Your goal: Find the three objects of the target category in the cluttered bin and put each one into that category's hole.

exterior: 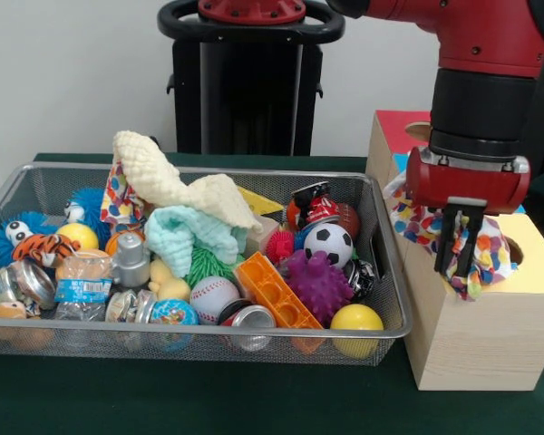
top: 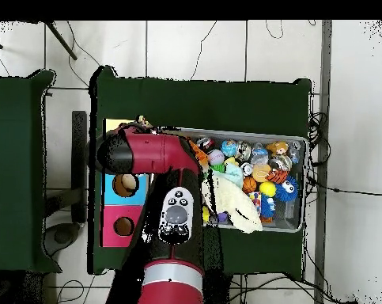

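My gripper (exterior: pixel 459 246) is shut on a white spotted cloth (exterior: pixel 415 223), which hangs around the fingers (exterior: pixel 447 243). It holds the cloth just above the yellow-faced wooden box (exterior: pixel 476 340), beside its round hole (exterior: pixel 518 250). A second spotted cloth (exterior: pixel 118 195) lies at the back left of the wire mesh bin (exterior: pixel 208 336), partly under the cream knitted cloth (exterior: pixel 177 181). I see no third spotted cloth. In the overhead view the arm (top: pixel 150 153) hides the gripper and most of the yellow box (top: pixel 117 125); the bin (top: pixel 305 184) lies to the right.
A mint-green fluffy cloth (exterior: pixel 192 231), balls, cans, an orange brick (exterior: pixel 274 292) and a purple spiky ball (exterior: pixel 319 283) fill the bin. The red-faced box (exterior: pixel 396 127) stands behind the yellow one. Overhead shows the blue-faced box (top: pixel 124 184) and red-faced box (top: pixel 122 226) in a row.
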Controlling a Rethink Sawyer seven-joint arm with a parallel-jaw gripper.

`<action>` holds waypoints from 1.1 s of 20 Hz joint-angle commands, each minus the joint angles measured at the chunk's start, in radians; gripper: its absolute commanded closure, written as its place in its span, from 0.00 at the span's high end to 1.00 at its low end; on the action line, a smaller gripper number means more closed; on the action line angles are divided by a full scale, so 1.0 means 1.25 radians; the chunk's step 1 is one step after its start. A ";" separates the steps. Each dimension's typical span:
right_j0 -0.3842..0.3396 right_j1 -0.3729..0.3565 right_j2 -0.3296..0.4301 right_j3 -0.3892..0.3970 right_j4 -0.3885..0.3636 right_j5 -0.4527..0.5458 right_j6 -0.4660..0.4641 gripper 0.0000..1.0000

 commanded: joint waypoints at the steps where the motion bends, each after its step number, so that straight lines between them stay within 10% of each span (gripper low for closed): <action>1: -0.018 0.020 0.089 0.085 0.016 0.010 0.107 0.00; 22: -0.013 -0.039 0.103 0.196 0.026 0.058 0.109 0.00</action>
